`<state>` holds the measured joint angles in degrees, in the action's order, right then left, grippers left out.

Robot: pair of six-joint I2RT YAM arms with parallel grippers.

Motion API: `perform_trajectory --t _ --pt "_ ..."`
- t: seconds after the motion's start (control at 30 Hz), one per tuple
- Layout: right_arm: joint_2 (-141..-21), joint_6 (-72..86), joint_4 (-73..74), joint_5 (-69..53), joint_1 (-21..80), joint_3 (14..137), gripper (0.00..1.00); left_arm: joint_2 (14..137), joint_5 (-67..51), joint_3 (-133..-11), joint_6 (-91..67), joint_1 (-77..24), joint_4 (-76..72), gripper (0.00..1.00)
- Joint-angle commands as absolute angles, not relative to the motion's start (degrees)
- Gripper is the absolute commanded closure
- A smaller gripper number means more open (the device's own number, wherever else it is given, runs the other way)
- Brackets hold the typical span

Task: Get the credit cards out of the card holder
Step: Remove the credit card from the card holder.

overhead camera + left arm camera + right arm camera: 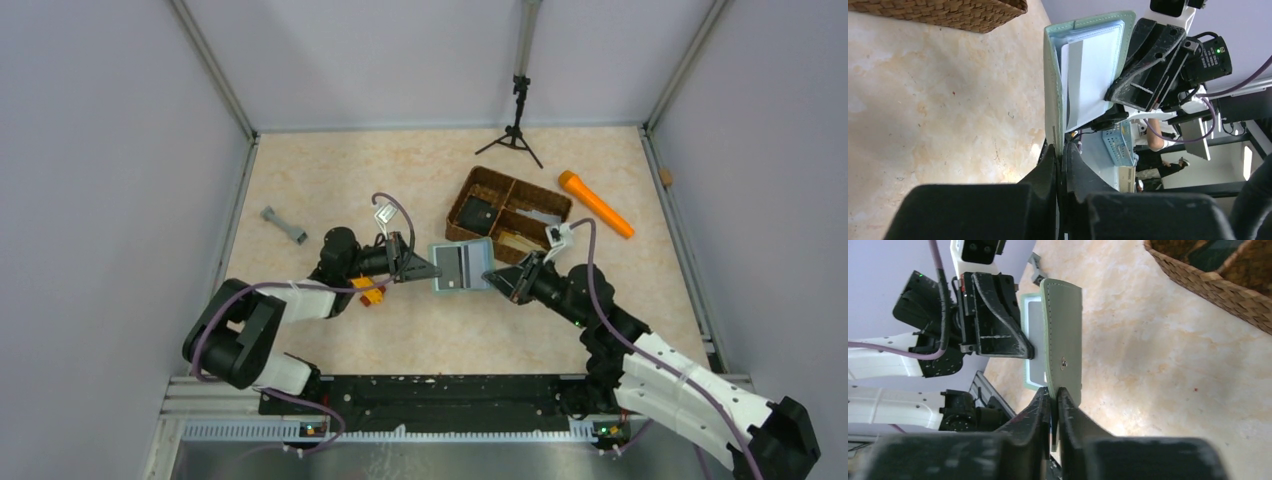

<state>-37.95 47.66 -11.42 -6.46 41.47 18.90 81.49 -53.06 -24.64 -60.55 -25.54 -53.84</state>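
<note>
The sage grey-green card holder (460, 267) is held open above the table between both arms. My left gripper (428, 270) is shut on its left edge, and my right gripper (492, 276) is shut on its right edge. In the left wrist view the holder (1054, 95) stands edge-on, with pale cards (1093, 70) in its clear sleeve; my left gripper (1061, 156) clamps its lower edge. In the right wrist view my right gripper (1054, 395) clamps the holder's outer flap (1064, 340), and a grey card (1034, 345) shows inside.
A brown woven divided basket (508, 213) stands just behind the holder, with dark items inside. An orange torch (595, 203) lies to its right. A grey dumbbell-shaped piece (284, 225) lies at the left. A black tripod (518, 128) stands at the back.
</note>
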Motion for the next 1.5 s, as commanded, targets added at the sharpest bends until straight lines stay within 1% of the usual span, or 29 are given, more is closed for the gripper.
perform_trajectory --t 0.0,0.03,0.07,0.1,0.13,0.2,0.3,0.4,0.5,0.6,0.77,0.93,1.1,1.17,1.33,1.43,1.47 --pt "-36.29 45.58 -7.11 -1.49 41.66 22.17 0.84 83.18 -53.91 -25.61 -62.73 -24.59 -60.25 1.00" --pt "-36.15 44.68 -3.66 1.74 41.66 23.15 0.70 83.28 -54.22 -25.57 -63.12 -24.38 -60.86 1.00" --pt "-36.31 44.11 1.43 5.83 41.66 24.32 0.54 83.24 -54.43 -25.66 -63.26 -24.35 -60.93 1.00" --pt "-36.70 43.35 5.60 9.61 41.66 25.68 0.45 83.10 -54.55 -25.66 -63.23 -24.30 -60.66 1.00" --pt "-37.15 41.56 8.31 12.30 41.66 27.47 0.42 82.91 -54.76 -25.73 -63.20 -24.34 -60.38 1.00" --pt "-37.48 38.49 10.96 12.57 41.71 29.55 0.41 82.46 -55.03 -25.67 -63.07 -24.35 -59.87 1.00" --pt "-36.21 34.94 8.09 7.12 41.66 29.78 0.46 81.69 -54.93 -25.58 -62.16 -24.35 -58.25 1.00" --pt "-36.21 34.11 1.04 -1.41 41.66 28.88 0.54 80.91 -54.76 -25.58 -61.37 -24.35 -56.92 1.00" --pt "-40.28 36.13 -5.74 -9.29 41.66 28.66 0.57 80.59 -55.39 -25.60 -62.12 -24.35 -57.81 1.00" --pt "-45.45 38.57 -9.83 -13.59 41.66 29.23 0.60 80.72 -56.83 -25.11 -65.32 -24.42 -63.28 1.00" --pt "-49.78 42.49 -16.12 -16.42 41.66 28.52 0.61 81.80 -59.14 -23.71 -74.01 -24.52 -76.97 1.00" --pt "-50.51 45.72 -18.96 -18.13 41.72 28.17 0.61 84.95 -60.70 -23.51 -82.98 -24.69 -92.35 1.00" --pt "-50.85 49.98 -23.19 -21.23 41.66 27.71 0.63 84.34 -61.33 -24.32 -83.78 -25.60 -92.72 1.00" --pt "-51.04 51.52 -24.71 -21.93 41.66 27.61 0.66 83.40 -61.24 -24.42 -84.04 -25.75 -92.72 1.00" --pt "-49.75 55.34 -29.60 -22.41 41.58 26.32 0.77 81.97 -61.07 -24.36 -84.40 -25.75 -92.76 1.00" --pt "-48.35 57.35 -33.69 -22.11 41.57 24.45 0.86 81.41 -60.41 -24.04 -84.46 -25.75 -92.73 1.00" --pt "-47.95 57.93 -35.59 -22.06 41.57 23.95 0.87 81.32 -60.24 -24.02 -84.46 -25.82 -92.73 1.00"
